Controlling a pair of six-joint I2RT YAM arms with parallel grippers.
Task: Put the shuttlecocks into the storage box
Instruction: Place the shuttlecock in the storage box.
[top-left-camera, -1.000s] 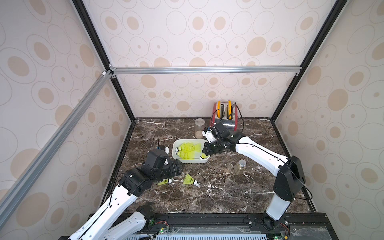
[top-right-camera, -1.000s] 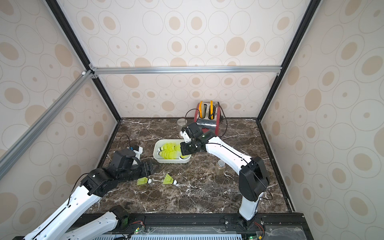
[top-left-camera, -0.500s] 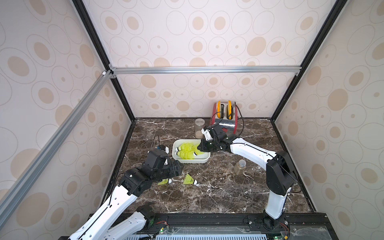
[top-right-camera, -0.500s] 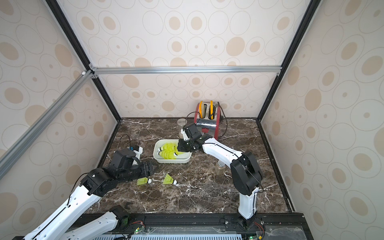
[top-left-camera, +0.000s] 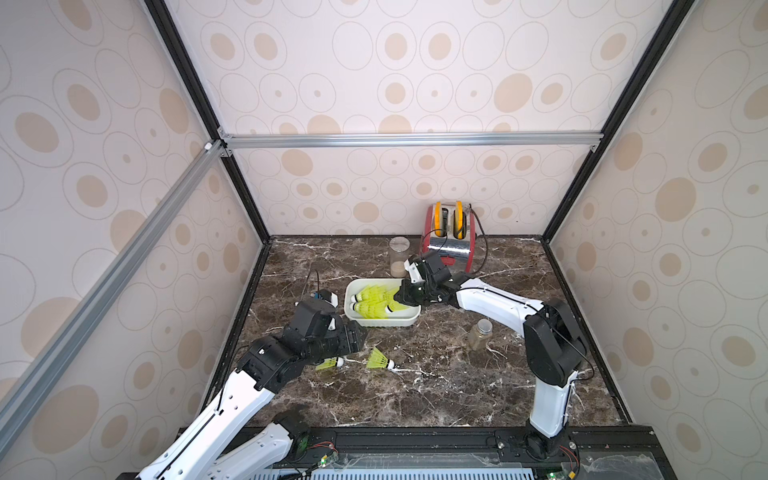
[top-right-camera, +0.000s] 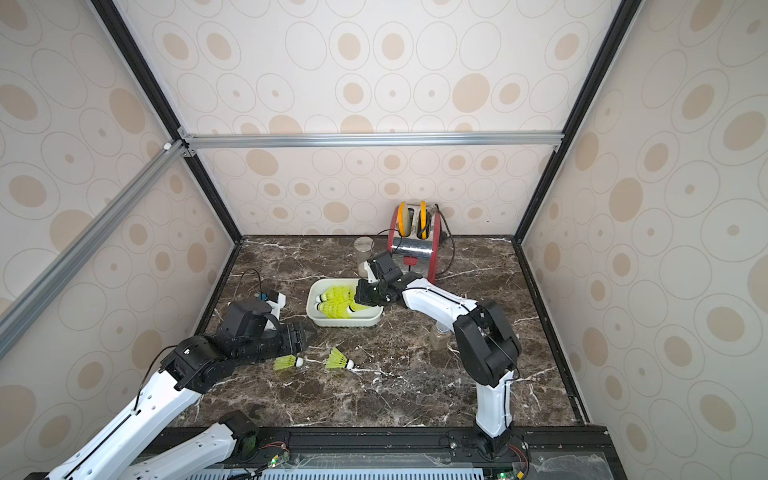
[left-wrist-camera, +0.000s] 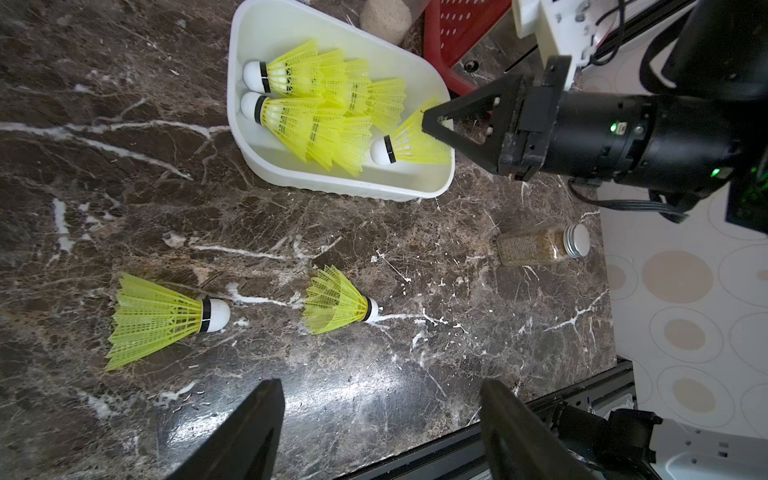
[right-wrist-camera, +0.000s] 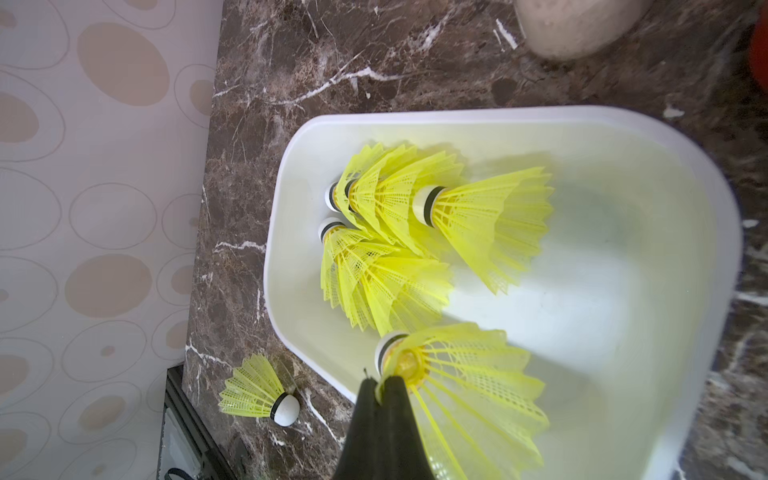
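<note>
The white storage box (top-left-camera: 382, 323) holds several yellow-green shuttlecocks (top-left-camera: 370, 297) lying on their sides. My right gripper (right-wrist-camera: 380, 384) is shut on the skirt edge of one more shuttlecock (right-wrist-camera: 465, 374), which hangs low over the box's right end, white tip pointing left. Two shuttlecocks (left-wrist-camera: 162, 320) (left-wrist-camera: 336, 301) lie on the marble in front of the box. Above them, my left gripper (left-wrist-camera: 380, 386) hovers over the table, open, with nothing between its fingers. Both top views show the same layout around the box (top-right-camera: 343, 323).
A red toaster (top-left-camera: 449, 241) and a clear jar (top-left-camera: 399, 257) stand behind the box. A small metal-lidded spice jar (top-left-camera: 480, 334) stands to the box's front right. A small white and blue device (top-left-camera: 326, 297) sits left of the box. Patterned walls enclose the table.
My right gripper has moved a little leftward and lower over the box, still shut on its shuttlecock, and its elbow has swung inward. The left arm has stayed still.
</note>
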